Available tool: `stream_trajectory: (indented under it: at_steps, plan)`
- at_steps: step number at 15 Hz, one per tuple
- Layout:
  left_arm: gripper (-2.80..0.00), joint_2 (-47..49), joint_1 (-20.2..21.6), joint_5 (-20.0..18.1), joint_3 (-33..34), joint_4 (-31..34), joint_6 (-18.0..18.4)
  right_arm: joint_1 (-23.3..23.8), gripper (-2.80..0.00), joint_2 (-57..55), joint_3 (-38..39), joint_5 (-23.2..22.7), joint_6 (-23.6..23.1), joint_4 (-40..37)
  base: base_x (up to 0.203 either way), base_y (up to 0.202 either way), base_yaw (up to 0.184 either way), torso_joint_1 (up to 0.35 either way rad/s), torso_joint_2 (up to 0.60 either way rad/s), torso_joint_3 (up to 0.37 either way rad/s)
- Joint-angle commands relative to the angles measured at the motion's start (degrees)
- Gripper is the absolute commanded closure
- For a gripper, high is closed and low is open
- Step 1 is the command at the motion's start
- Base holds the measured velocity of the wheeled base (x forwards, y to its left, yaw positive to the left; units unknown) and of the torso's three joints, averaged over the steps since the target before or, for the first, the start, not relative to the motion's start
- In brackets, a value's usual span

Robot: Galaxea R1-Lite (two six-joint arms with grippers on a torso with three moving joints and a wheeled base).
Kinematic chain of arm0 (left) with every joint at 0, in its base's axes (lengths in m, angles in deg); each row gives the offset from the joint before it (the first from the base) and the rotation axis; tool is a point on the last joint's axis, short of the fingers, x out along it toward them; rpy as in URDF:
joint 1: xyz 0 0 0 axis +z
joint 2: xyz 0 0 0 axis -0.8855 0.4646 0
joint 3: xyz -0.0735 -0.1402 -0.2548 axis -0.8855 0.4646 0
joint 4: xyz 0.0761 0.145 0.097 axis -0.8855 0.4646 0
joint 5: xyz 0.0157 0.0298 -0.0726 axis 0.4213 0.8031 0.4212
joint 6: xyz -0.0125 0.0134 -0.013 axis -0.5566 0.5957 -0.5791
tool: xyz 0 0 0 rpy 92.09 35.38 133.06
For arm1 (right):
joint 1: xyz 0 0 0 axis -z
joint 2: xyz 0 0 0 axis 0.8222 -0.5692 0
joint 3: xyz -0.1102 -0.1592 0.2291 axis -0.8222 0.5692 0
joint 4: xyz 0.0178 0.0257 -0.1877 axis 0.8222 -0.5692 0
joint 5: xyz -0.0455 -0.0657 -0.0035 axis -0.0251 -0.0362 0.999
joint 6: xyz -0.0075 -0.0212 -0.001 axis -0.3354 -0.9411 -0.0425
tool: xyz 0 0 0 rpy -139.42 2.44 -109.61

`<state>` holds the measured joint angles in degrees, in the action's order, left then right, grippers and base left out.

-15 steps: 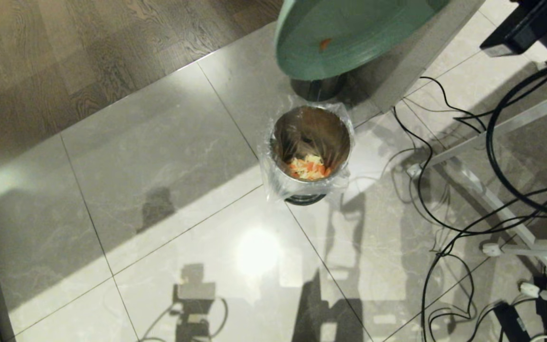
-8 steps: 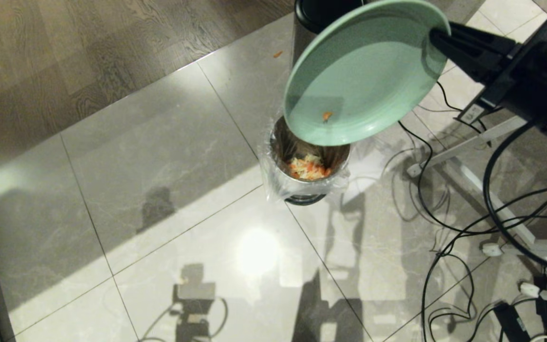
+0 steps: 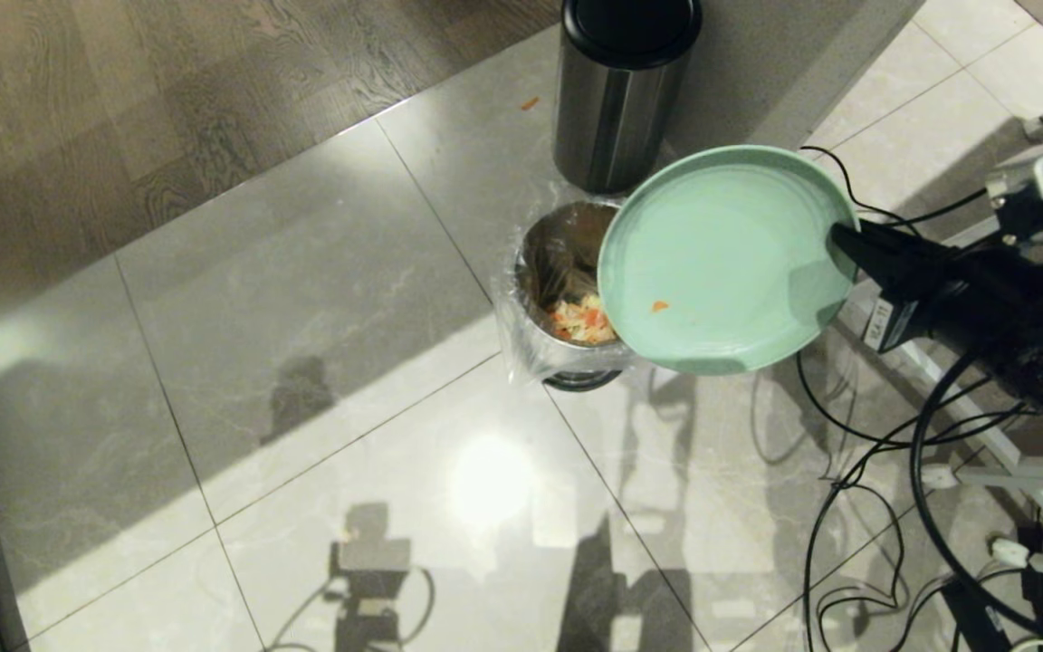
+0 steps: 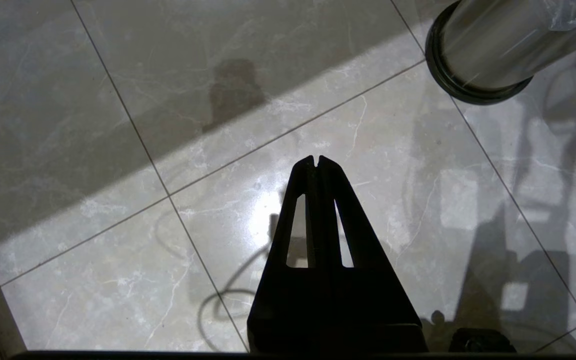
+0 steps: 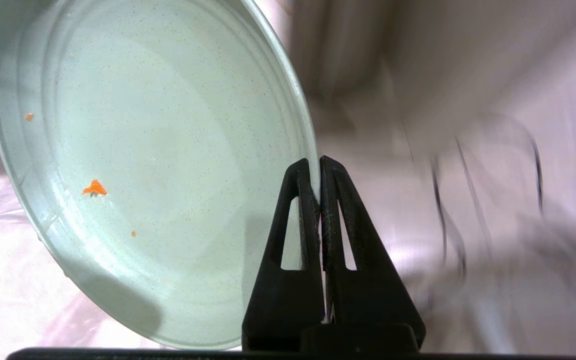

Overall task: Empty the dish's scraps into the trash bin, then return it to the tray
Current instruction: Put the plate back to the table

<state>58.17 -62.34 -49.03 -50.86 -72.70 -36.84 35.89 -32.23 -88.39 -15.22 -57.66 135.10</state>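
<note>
My right gripper (image 3: 840,237) pinches the rim of the dish (image 3: 730,244), holding it over the right side of the bin (image 3: 547,335). One orange bit (image 3: 659,306) clings to the dish face. Scraps (image 3: 581,321) lie down inside the bagged bin (orange and pale pieces mixed). A black-topped can (image 3: 619,100) stands just behind it on the floor (image 3: 304,299), cables (image 3: 856,435) to the right.

— Where's the plate (image 3: 721,258)?

— Held tilted by its rim, overlapping the lined steel bin (image 3: 567,272) from above. Pale mint green, nearly bare, with one orange scrap (image 3: 659,306) stuck on it.

— And the bin?

— Upright on the floor tiles, with orange and pale vegetable pieces (image 3: 580,321) inside.
</note>
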Motion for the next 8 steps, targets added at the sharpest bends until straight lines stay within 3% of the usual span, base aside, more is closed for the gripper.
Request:
stream_trajectory:
  at_steps: [1, 8]
  plan:
    - [0.00, 0.1, 0.0, 0.0, 0.0, 0.0, -0.1, 0.4, 0.00, -0.2, 3.0, 7.2, 6.3, 0.1, 0.000, 0.000, 0.000, 0.000, 0.00, 0.000]
    - [0.00, 0.0, -0.1, 0.0, 0.0, 0.0, -0.1, 10.2, 0.00, 0.5, 9.9, 9.0, 21.2, -4.7, 0.000, 0.000, 0.000, 0.000, 0.00, 0.000]
